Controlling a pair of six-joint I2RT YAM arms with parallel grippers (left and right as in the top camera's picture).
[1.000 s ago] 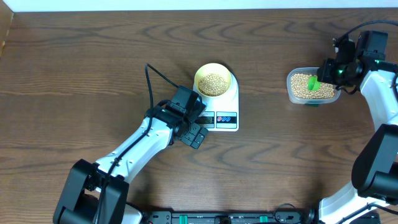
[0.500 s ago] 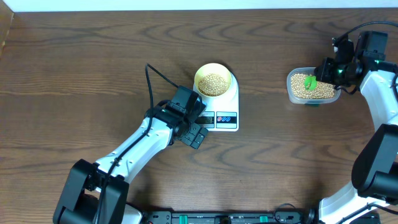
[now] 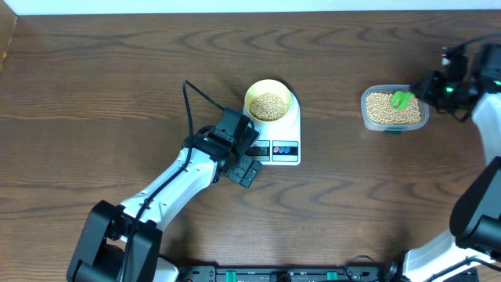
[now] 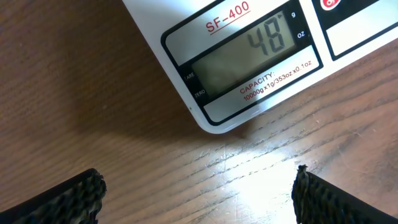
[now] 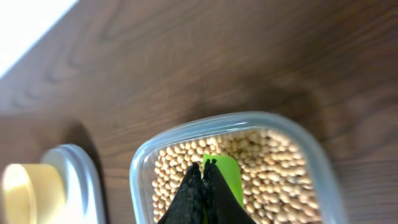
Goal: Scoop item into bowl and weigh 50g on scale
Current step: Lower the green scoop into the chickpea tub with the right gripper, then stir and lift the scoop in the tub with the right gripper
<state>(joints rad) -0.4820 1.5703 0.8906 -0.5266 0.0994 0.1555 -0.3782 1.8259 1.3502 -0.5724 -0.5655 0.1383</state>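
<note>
The white scale (image 3: 286, 133) carries the pale yellow bowl (image 3: 268, 99), which holds a heap of tan beans (image 3: 269, 104). Its display (image 4: 249, 53) reads 48 in the left wrist view. My left gripper (image 3: 246, 168) hangs open over bare wood just in front of the scale, with both fingers (image 4: 62, 199) far apart. At the right, my right gripper (image 3: 419, 90) is shut on a green scoop (image 3: 401, 99), whose blade lies over the beans (image 5: 280, 174) in a clear tub (image 3: 394, 124). The shut fingertips (image 5: 202, 183) cover part of the scoop (image 5: 227, 177).
A black cable (image 3: 196, 94) loops from the left arm over the table to the left of the scale. The bowl (image 5: 18, 193) and scale (image 5: 78, 180) show at the left edge of the right wrist view. The table's far edge runs along the top.
The right arm has drawn back to the right, and the green scoop has shifted right and a little farther back in the tub. The left arm has not moved.
</note>
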